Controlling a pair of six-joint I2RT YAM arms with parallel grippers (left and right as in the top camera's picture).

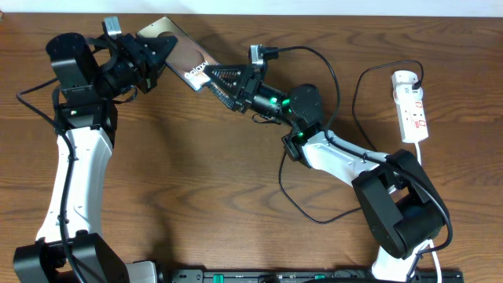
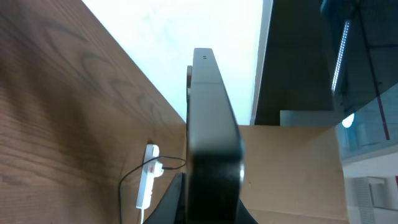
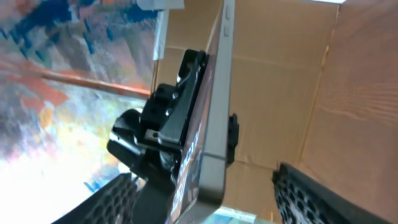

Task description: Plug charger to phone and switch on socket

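My left gripper (image 1: pixel 153 56) is shut on the phone (image 1: pixel 179 49) and holds it raised and tilted at the table's back left. The left wrist view shows the phone (image 2: pixel 211 124) edge-on between the jaws (image 2: pixel 211 211). My right gripper (image 1: pixel 222 80) is open, with the phone's lower end (image 3: pixel 214 124) between its spread fingers (image 3: pixel 205 186), not clamped. The white socket (image 1: pixel 411 106) lies at the right and also shows in the left wrist view (image 2: pixel 147 180). The charger's thin black cable (image 1: pixel 356 106) runs from a black plug in the socket's far end. Its connector tip is hidden.
The socket's white cord (image 1: pixel 424 153) runs toward the right arm's base. Thicker black robot cables (image 1: pixel 302 208) run along the right arm. A black rail (image 1: pixel 314 275) lines the front edge. Cardboard walls stand at the table's sides.
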